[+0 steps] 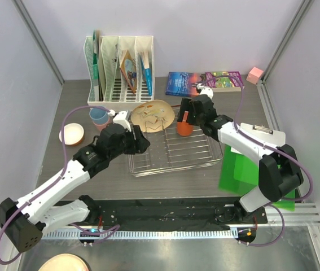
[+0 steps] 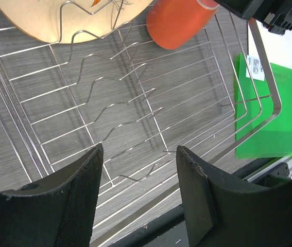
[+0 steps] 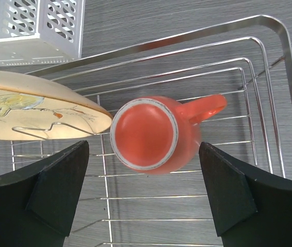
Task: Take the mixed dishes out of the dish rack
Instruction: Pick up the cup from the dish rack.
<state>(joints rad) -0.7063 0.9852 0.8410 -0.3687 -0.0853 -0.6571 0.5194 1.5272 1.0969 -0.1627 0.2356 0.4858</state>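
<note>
Grey wood-look counter [image 1: 165, 186] with pale lilac walls around it, that's the setup. Sitting in the middle is the wire dish rack [image 1: 171, 153], and only two things are sitting in it. The beige plate [image 1: 153, 114] with the squiggly drawing is standing on edge at the back left of the rack, leaning in the wavy wire prongs. The orange mug [image 3: 146, 135] is sitting bottom-up on the bars at the back right, just beside the plate's edge, with its handle sticking out away from the plate.

The right tool [image 3: 143, 149] is hovering right over that mug with its fingers spread wide, one on each side. Neither one is touching it as far as the wrist view is showing, so it's released and not grasping anything. The left tool [image 2: 139, 154] is hanging over the left part of the rack. Its fingers are apart too, with nothing but bare wire and counter showing between them.

Off the rack, on the counter to the left, the grey-blue cup [image 1: 98, 115] is standing upright. It's stacked in a pink cup [image 1: 101, 126], which is showing below it. The small bowl [image 1: 71, 134], cream inside, is sitting further left, apart from the cups. A white file holder [image 1: 120, 68] is standing at the back, a couple of books [image 1: 185, 83] are lying flat to its right, and a green sheet [image 1: 239, 172] is lying by the rack's right end.
</note>
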